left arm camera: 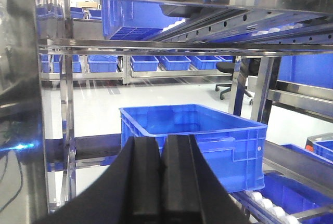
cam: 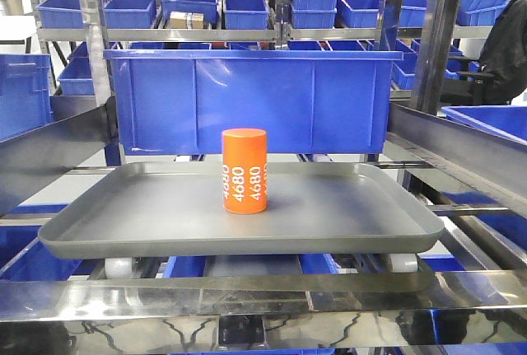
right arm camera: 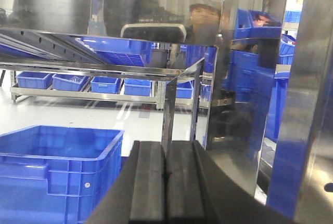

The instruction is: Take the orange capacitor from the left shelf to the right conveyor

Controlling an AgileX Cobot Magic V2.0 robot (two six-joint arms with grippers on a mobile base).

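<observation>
- The left gripper (left arm camera: 162, 146) is clenched, its two black fingers (left arm camera: 145, 177) pressed flat together with nothing between them.
- Straight ahead of it, just past the fingertips, sits an open blue bin (left arm camera: 208, 135). A steel crossbar (left arm camera: 156, 44) runs higher up and farther ahead.
- The right gripper (right arm camera: 166, 151) is also clenched on nothing, its fingers touching along their length.
- Directly ahead of it rises a thin steel upright (right arm camera: 167, 109). A second blue bin (right arm camera: 57, 161) lies ahead and to its left.
- The orange capacitor (cam: 244, 171) stands upright near the middle of the grey tray (cam: 148, 207) on the shelf straight ahead, with white "4680" printed lengthwise. Only the front view shows it, so its place relative to either gripper cannot be told.
- A large blue bin (cam: 247, 100) stands just behind the tray.
</observation>
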